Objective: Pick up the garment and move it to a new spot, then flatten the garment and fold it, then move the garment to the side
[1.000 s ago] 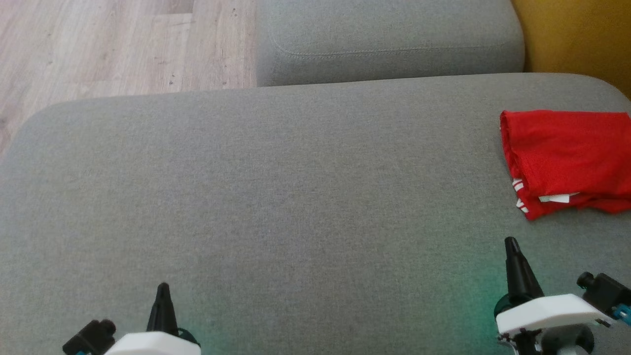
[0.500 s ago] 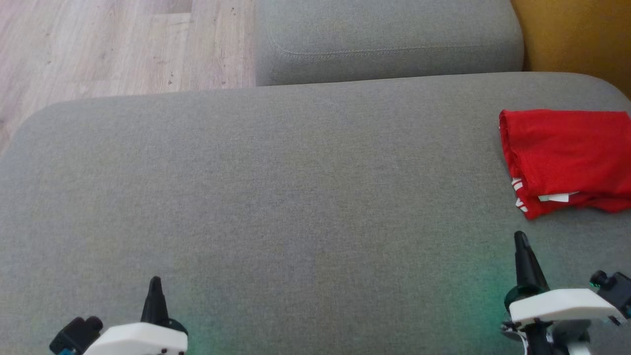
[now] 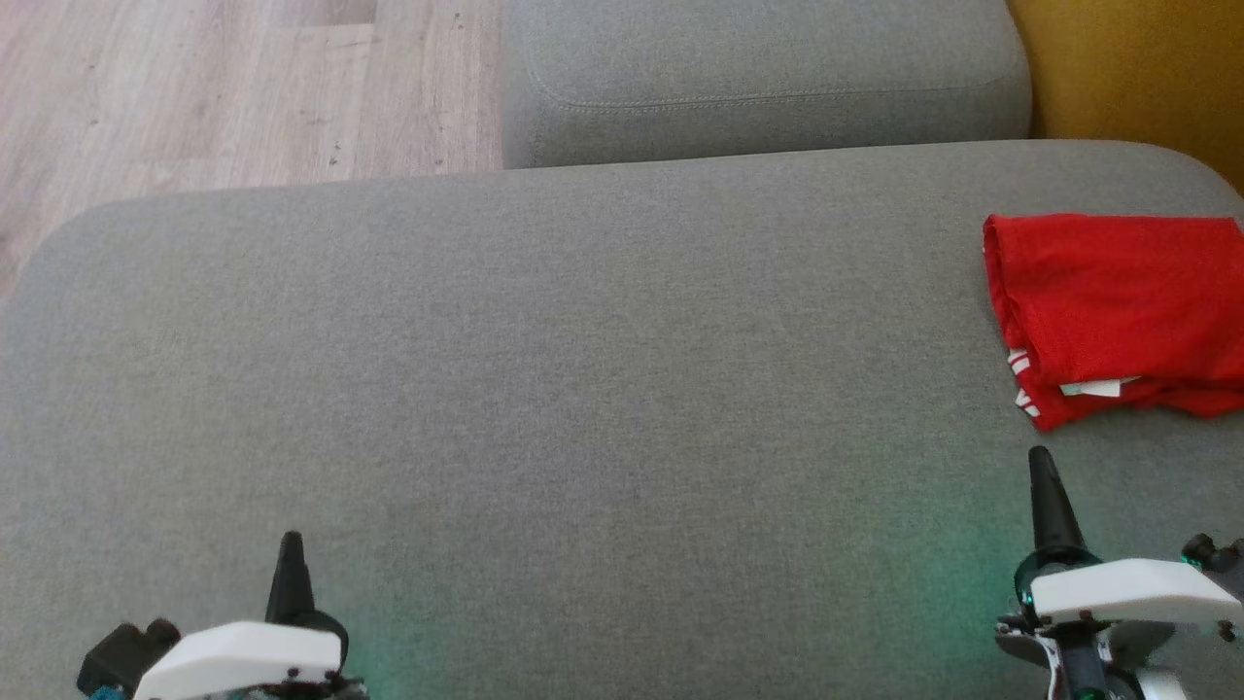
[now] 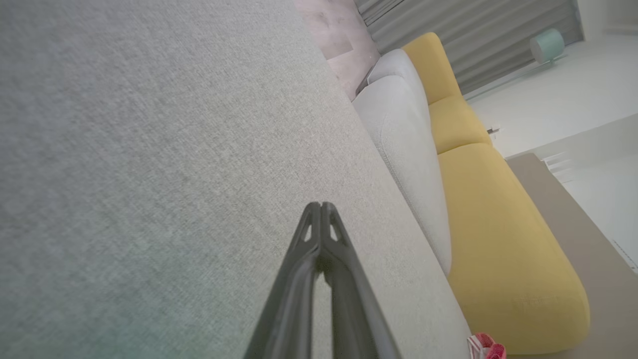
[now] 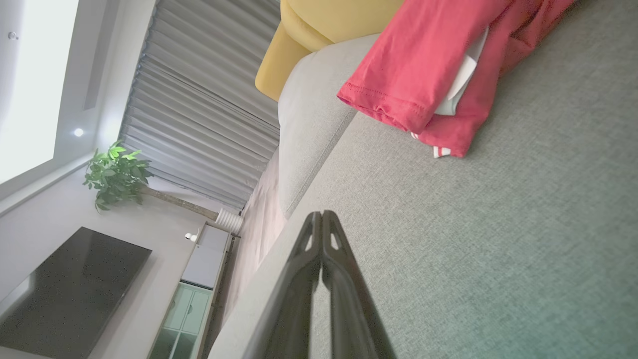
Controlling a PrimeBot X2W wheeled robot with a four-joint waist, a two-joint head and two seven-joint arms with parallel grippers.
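Note:
A folded red garment with white trim lies at the right edge of the grey sofa seat; in the right wrist view the garment is at the top right, and a corner of it peeks in at the bottom of the left wrist view. My right gripper is shut and empty, a short way in front of the garment and apart from it. My left gripper is shut and empty over the seat at the lower left. Both pairs of fingertips touch each other.
A second grey cushion lies beyond the seat, with a yellow sofa at the far right and wooden floor at the far left. The right wrist view takes in a curtain, a plant and a dark screen.
The left gripper has drifted left and up that view; the right gripper has drifted right and up, closer to the garment. The garment has not moved.

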